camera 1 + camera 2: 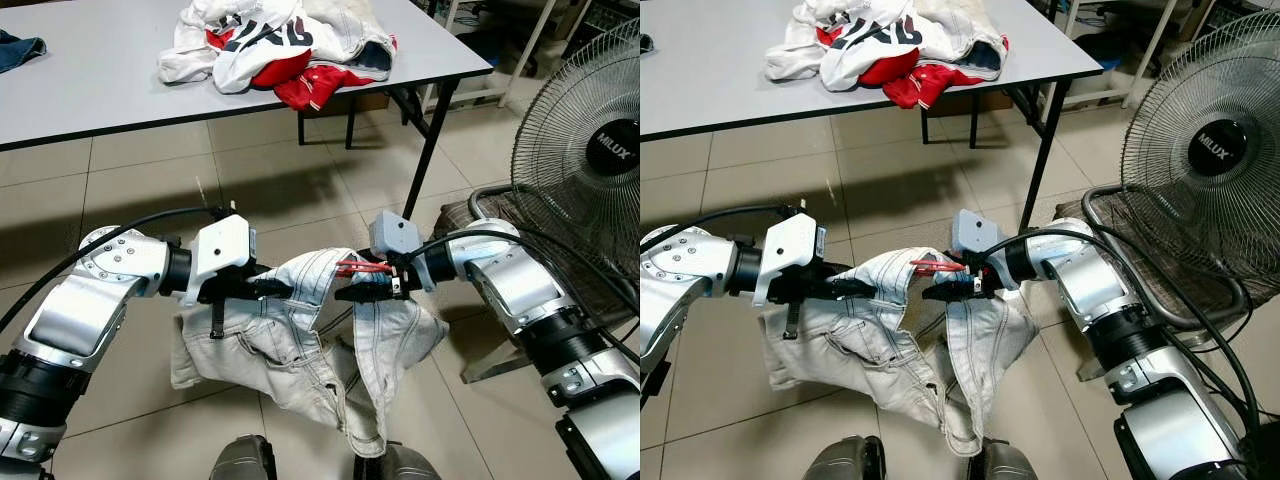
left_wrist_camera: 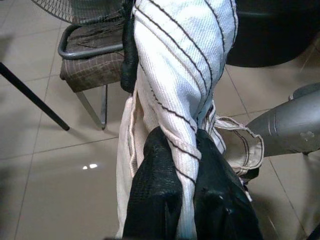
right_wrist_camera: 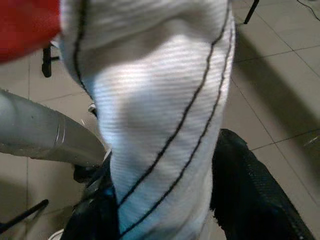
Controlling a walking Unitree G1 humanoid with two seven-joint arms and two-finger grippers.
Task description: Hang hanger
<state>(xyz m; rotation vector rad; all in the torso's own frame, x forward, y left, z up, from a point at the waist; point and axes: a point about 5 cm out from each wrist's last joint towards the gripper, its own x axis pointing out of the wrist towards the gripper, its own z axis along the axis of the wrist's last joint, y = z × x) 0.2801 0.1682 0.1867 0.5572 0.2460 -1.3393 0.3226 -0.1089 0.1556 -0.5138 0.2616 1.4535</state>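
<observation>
Here, label by label:

Left arm: bent at the elbow, forearm reaching inward across the body, held level above the tiled floor (image 1: 130,170).

Left gripper (image 1: 268,288): two black fingers (image 2: 155,200) closed onto a fold of the pale off-white denim garment with dark contrast stitching (image 1: 300,350), cloth pinched between them.

Right arm: bent likewise, forearm pointing inward toward the left gripper.

Right gripper (image 1: 358,292): fingers open on either side of the same garment's waistband, just beside the left gripper.

Garment: hanging between both grippers, lower part drooping toward the floor.

Hanger: thin red hanger (image 1: 362,267) lying against the right gripper at the garment's upper edge; whether gripped, cannot tell.

Background: grey rectangular table (image 1: 100,70) carrying a heap of white and red clothes (image 1: 280,45); black wire-grille standing fan (image 1: 600,160) on the right, well apart.
</observation>
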